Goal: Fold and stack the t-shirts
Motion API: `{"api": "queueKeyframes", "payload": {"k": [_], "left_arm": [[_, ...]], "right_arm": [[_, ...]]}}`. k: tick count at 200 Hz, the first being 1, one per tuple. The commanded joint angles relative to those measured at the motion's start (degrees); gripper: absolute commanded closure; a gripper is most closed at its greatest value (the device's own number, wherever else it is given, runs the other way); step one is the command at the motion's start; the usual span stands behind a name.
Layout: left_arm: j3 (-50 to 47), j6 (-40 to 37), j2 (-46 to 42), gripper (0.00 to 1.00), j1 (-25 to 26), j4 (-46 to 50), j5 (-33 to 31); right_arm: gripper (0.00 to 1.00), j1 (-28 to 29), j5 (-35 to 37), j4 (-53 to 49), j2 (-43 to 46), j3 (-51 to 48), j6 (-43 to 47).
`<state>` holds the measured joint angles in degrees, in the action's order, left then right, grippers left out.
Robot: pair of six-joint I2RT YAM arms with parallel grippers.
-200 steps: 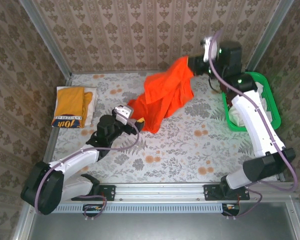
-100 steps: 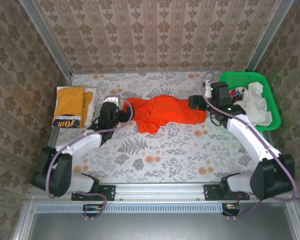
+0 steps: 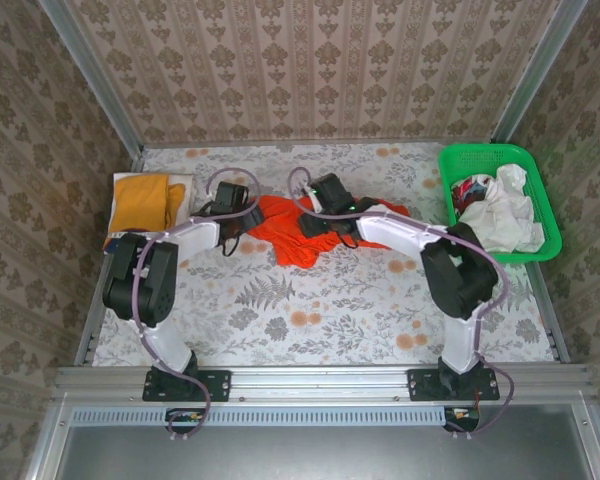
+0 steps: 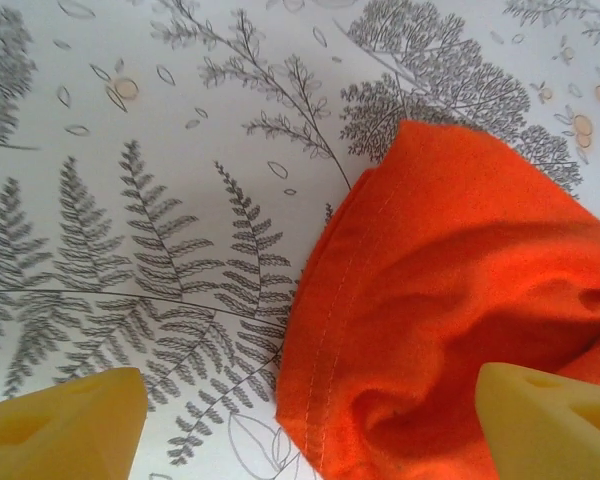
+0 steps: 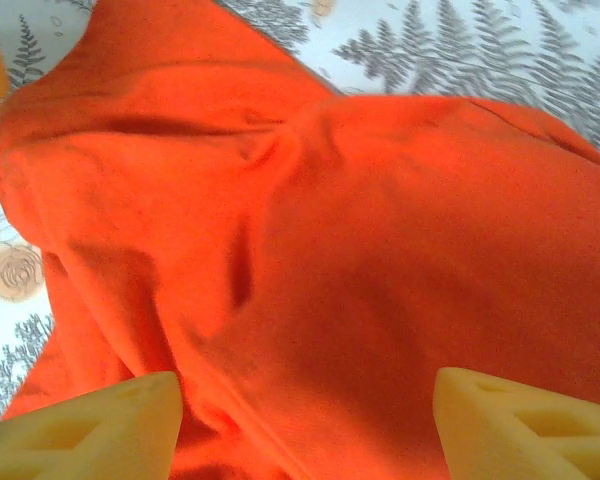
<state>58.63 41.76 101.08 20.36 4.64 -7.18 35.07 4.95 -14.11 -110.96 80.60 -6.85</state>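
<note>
Your 2 arms have swung inward; the orange t-shirt (image 3: 292,240) lies bunched on the tabletop (image 3: 380,300), long axis left to right; left gripper (image 4: 305,430) hangs spread at its left hem, right gripper (image 5: 302,430) spread over its middle; the right end lies beyond.

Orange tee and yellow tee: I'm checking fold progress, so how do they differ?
The orange tee lies crumpled at the middle of the table; the yellow tee lies folded flat at its left edge. The left gripper and right gripper are open over the orange tee, not the yellow tee. The orange tee spreads wider than the yellow tee. Both rest on the table.
</note>
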Motion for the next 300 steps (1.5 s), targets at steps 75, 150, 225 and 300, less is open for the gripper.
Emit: {"api": "queueKeyframes", "payload": {"k": [75, 150, 225, 300], "left_arm": [[3.4, 4.4, 3.5, 0.27, -0.7, 4.4, 2.9], [4.0, 2.8, 2.7, 0.3, -0.7, 4.1, 3.1], [2.3, 2.4, -2.8, 0.26, -0.6, 4.1, 0.0], [1.2, 3.2, -5.6, 0.13, 0.1, 3.2, -1.6]], "right_arm": [[0.79, 3.0, 9.7, -6.2, -9.5, 8.0, 3.8], [1.0, -1.0, 13.3, 2.7, 8.3, -2.8, 3.3], [1.0, -6.8, 17.0, 13.7, 43.1, -20.5, 7.1], [1.0, -18.4, 9.4, 4.9, 65.7, -20.6, 8.9]]}}
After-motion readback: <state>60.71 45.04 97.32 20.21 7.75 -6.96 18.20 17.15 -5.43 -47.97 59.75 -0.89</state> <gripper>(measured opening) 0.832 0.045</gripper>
